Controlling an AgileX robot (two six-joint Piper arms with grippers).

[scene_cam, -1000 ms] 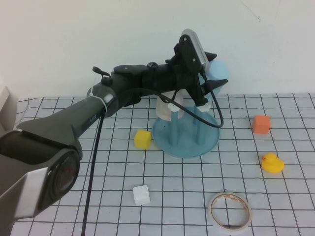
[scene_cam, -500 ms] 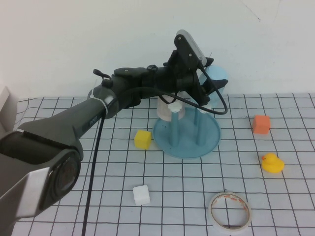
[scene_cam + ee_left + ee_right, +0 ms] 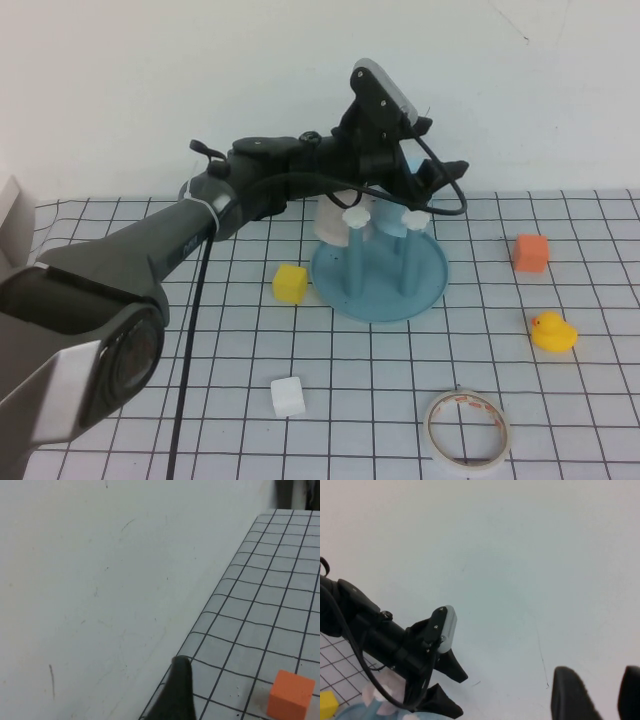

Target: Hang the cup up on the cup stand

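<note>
– Two claws to place. Left one first?
– Left claw [image 3: 446, 145] raised just behind the cup stand [image 3: 380, 292], above its far pegs. Fingers spread wide, nothing between them in its own camera view, so gripping nothing.
– And the cup?
– Cup [image 3: 412, 160] mostly hidden: only a sliver of light blue just under that claw, at the far side of the cup stand. Impossible to tell whether seated over a peg or merely leaning on one.
– Right claw?
– Right claw [image 3: 598, 680] absent from the high view. Seen only through its own camera, apparently held up off to the right of the cup stand, facing the wall, fingers apart and empty.
– Step in hand?
– Already let go, most likely, with the hanging close to done. Next: lift the left claw up and away, keeping both fingers clear of the cup rim and the white peg caps so nothing tips.
– Room to move?
– Wall close behind the cup stand, so little space that way. Pale pink cup [image 3: 333, 222] on a peg at the left of the cup stand, yellow cube [image 3: 289, 283] just beside the base on that side. Orange cube [image 3: 530, 253] and toy duck [image 3: 552, 331] to the right, white cube [image 3: 287, 397] and tape roll [image 3: 466, 430] nearer the robot, all well apart from the cup stand. Open worktop [image 3: 580, 400] between them; clearest exit upward and leftward.
</note>
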